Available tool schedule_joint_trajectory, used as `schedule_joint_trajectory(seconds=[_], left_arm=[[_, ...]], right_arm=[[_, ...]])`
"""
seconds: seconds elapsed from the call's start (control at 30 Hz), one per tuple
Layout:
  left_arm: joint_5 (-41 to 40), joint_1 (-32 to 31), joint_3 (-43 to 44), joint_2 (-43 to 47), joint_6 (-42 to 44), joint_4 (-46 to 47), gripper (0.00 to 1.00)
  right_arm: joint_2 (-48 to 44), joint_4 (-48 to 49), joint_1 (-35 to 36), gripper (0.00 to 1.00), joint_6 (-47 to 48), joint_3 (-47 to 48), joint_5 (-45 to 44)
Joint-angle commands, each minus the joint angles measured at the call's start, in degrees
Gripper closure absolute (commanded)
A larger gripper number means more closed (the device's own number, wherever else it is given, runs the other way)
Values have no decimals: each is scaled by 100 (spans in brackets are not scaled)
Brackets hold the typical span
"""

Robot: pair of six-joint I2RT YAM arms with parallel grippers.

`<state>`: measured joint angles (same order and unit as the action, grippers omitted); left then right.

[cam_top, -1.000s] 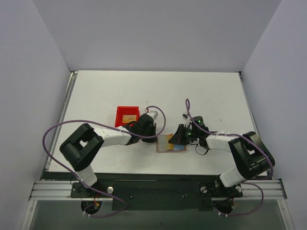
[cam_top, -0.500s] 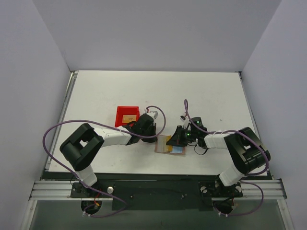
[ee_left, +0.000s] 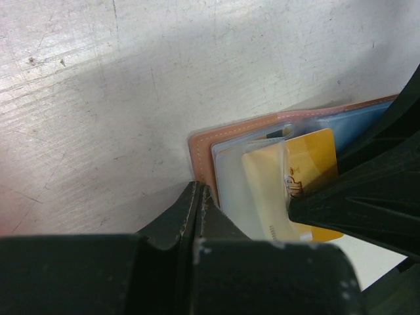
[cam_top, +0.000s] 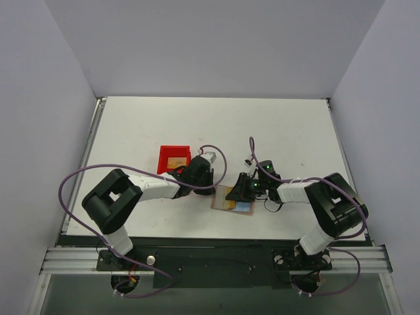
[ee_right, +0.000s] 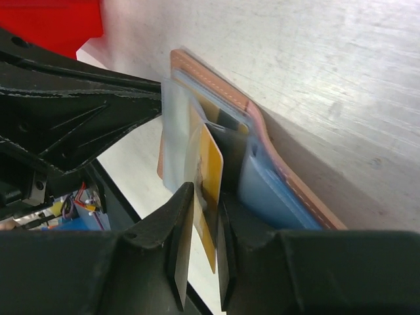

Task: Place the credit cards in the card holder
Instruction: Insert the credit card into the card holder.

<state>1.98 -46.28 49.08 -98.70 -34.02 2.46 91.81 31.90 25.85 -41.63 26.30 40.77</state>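
Holder [cam_top: 224,203] lies open on table [cam_top: 295,131], near-centre, just right of the red bin [cam_top: 163,157] and a bit nearer. It has a brown outer edge w/ light stitching, and clear plastic sleeves + light blue lining inside.

R gripper [ee_right: 205,197] reaches in from the right, low over the holder. It's opening around a gold card [ee_right: 213,164], one finger on each side. The card's leading end is in among the clear sleeves. L wrist view shows approx. half the card behind frosted plastic. The rest is bare gold, sticking out toward the R gripper. There's some print on the card, too blurred to read.

L gripper [ee_left: 199,190] reaches in from the left, at the holder's left edge. Its fingers are pressed together w/ no gap visible betw. them. The tips sit right at the brown edge by a corner. Can't tell if they pinch the leather or only press on it, since the tips hide the contact.

The 2 grippers are near each other, one on either side of the holder.

2nd card [cam_top: 175,162], a tan-yellow flat piece, lies inside the bin, apart from both grippers. L arm's wrist passes just near of the bin.

Purple cables [cam_top: 72,180] loop over both arms.
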Motion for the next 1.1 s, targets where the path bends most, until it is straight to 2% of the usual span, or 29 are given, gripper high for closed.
schedule_joint_trajectory(seconds=[0.0,0.1,0.37,0.47,1.07], left_arm=[[180,-39,49,-45,-43,299,100],[171,-39,32,-18,-43,317,100],[180,-39,-39,26,-70,352,100],[180,-30,-39,26,-61,360,100],[233,-39,-13,35,-52,387,100]], right_arm=[[30,-587,272,83,137,243,-140],[-101,-790,289,80,163,296,-227],[-682,-3013,298,62,682,1059,-1326],[-673,-3610,307,60,761,1289,-1475],[-875,-4710,509,57,955,1851,-2425]])
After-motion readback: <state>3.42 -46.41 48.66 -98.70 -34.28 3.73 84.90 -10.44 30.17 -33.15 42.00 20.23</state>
